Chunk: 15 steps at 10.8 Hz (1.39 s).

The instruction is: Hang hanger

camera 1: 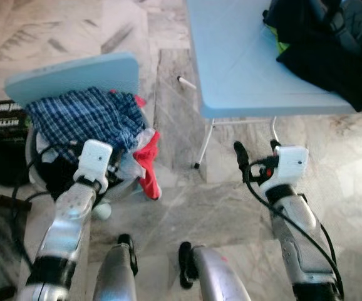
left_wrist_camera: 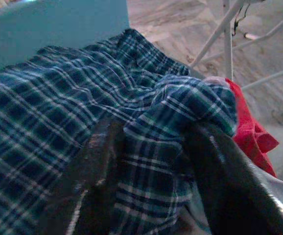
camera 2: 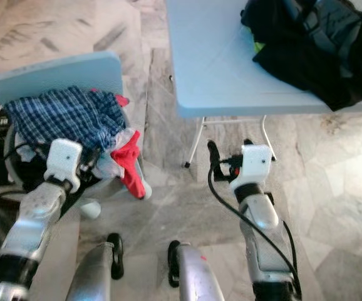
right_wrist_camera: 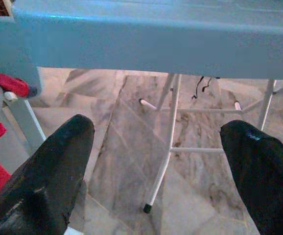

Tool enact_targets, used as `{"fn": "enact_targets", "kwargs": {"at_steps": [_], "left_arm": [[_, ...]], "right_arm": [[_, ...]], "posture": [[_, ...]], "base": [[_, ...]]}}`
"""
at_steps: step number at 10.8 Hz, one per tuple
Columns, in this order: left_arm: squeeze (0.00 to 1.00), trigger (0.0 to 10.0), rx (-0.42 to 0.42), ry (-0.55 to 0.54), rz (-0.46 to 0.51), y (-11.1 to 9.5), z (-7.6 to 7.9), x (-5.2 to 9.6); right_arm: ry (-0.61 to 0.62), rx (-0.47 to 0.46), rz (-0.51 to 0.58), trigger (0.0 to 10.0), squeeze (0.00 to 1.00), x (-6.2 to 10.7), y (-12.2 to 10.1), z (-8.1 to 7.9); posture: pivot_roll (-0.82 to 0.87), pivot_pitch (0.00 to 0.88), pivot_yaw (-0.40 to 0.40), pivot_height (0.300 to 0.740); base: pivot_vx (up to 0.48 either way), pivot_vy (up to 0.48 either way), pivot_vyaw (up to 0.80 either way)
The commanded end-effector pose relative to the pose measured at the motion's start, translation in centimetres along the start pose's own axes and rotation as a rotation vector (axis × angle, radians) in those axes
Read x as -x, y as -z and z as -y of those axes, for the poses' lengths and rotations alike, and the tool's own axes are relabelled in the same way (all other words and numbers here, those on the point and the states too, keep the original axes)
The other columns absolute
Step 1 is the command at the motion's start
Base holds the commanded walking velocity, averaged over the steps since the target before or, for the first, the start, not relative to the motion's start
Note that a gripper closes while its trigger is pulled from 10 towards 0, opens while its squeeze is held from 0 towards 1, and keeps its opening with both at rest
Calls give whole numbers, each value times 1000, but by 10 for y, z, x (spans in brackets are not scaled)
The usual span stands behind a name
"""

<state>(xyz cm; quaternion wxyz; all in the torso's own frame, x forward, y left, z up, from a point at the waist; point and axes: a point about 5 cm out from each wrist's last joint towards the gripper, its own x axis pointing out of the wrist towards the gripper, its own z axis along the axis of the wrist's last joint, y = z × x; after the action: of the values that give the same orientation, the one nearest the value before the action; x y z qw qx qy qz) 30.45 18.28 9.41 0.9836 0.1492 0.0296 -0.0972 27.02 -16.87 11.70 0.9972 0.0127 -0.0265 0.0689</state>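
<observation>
The left gripper (left_wrist_camera: 146,161) is reaching into the plaid shirt (camera 1: 81,116) heaped on the chair (camera 1: 74,74), fingers spread around a fold. The right gripper (right_wrist_camera: 156,161) is hovering open before the desk (camera 1: 243,56). No hanger is discernible.

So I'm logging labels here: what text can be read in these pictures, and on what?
"LONE": top line, partly cut off, on the dark box on the floor beside the chair.
Second line on that box: too blurred to read.
Nothing else legible.
</observation>
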Motion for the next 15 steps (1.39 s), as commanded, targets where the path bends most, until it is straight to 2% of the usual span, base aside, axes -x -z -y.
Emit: {"fn": "enact_targets", "kwargs": {"at_steps": [1, 2, 3, 4, 6, 8, 12, 14, 15], "left_arm": [[1000, 10000, -16, 25, -43, 9, 8, -1], [1000, 10000, -59, 24, -71, 11, 10, -6], [1000, 10000, -49, 26, -115, 17, 10, -8], [0, 0, -2, 38, -90, 16, 10, -10], [0, 0, -14, 29, -85, 15, 10, -12], [0, 0, -16, 11, -75, 15, 8, -12], [0, 0, -11, 5, -80, 18, 7, -11], [0, 0, 0, 4, -84, 19, 7, -12], [0, 0, 3, 2, -86, 20, 6, -12]], "right_arm": [[-16, -1, -6, 10000, 0, 4, -1, -1], [-89, -9, -22, 10000, 0, 8, 0, -7], [-208, -82, -71, 10000, 0, 17, 4, -17], [-347, -126, -109, 10000, 0, 27, 7, -29], [-496, -177, -151, 10000, 0, 36, 6, -42], [-513, -159, -134, 10000, 0, 35, 2, -42], [-516, -179, -144, 10000, 0, 34, 2, -45], [-429, -155, -123, 10000, 0, 27, 2, -37], [-423, -147, -118, 10000, 0, 26, 1, -36]], "posture": [[-79, 337, -114, 740], [-102, 333, -118, 740], [-112, 331, -120, 740], [-116, 330, -119, 740], [-116, 326, -118, 740], [-110, 325, -118, 740], [-104, 325, -114, 740], [-101, 323, -111, 740], [-101, 323, -111, 740]], "base": [[0, 0, 0], [0, 0, 0], [0, 0, 0], [0, 0, 0], [0, 0, 0], [0, 0, 400], [0, 0, 800], [0, 0, 0], [0, 0, 0]]}}
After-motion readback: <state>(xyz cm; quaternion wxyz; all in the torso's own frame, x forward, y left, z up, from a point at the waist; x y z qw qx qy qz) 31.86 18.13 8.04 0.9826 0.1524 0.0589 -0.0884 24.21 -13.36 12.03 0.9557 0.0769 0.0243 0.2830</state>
